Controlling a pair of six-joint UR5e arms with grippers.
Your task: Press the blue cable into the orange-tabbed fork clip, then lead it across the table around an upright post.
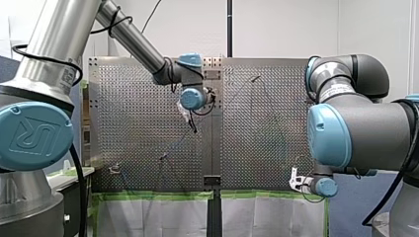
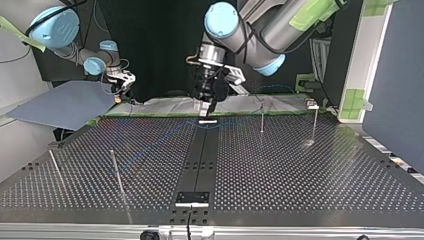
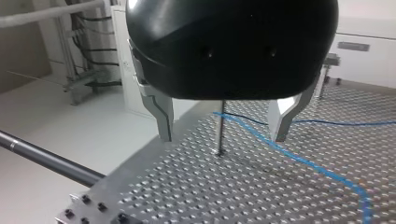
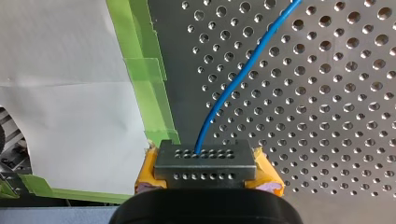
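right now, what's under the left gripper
A post stands well beyond the open fingers of the left gripper, and the cable runs across the table beside it. The gripper's body hides the post's top.

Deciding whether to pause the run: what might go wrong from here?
My left gripper stands open well away from the post: a move into it may bend it. The cable lies loose by that post and may slide off rather than wrap. My right gripper grips the cable: a hard pull may strain it.

"ur" logo on my left arm's blue joint cap (image 1: 34, 136); other labels unreadable.
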